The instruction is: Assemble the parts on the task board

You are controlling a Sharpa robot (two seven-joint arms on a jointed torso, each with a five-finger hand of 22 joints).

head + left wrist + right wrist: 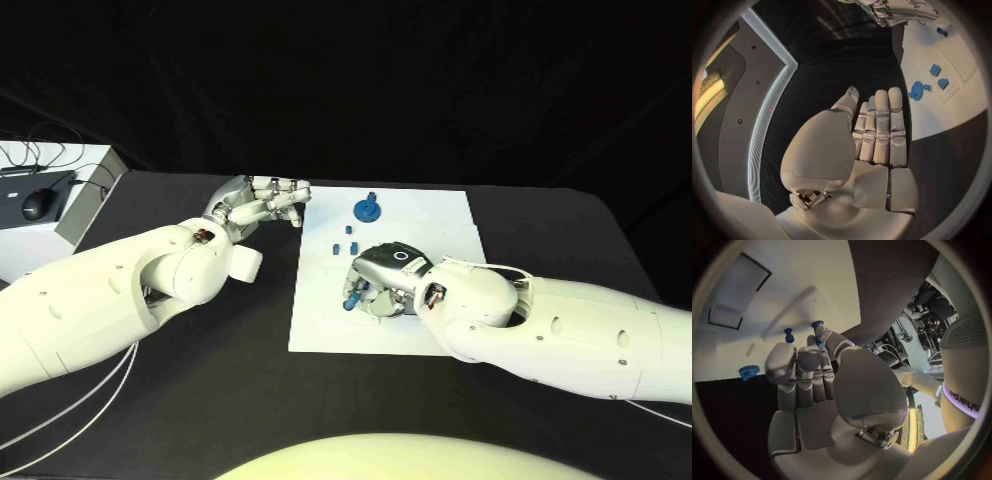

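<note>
1. At the far left of the table, a white box [58, 205] sits with a black computer mouse [41, 204] on top of it.
2. Next, my left arm comes in from the left, and my left hand [264, 203] hovers over the black table [216, 340] just beside the upper left corner of the task board [325, 330]. Its fingers are straight and side by side, a little apart from the thumb, and it holds nothing.
3. In the middle, the task board is a white plate lying flat on the table. Near its upper edge stands a round blue gear-like part [369, 209]. Below it lie a few small blue parts [348, 242] in a small triangle.
4. To the right, my right hand [384, 280] hovers over the middle of the board, fingers curled downward. A small blue peg [351, 297] sits at my fingertips, touching them. In the right wrist view the same peg [819, 329] shows between thumb and fingertip, so I appear to pinch it.
5. Beside it in that view, a second blue peg [789, 335] stands upright in the board, apart from my fingers.
</note>
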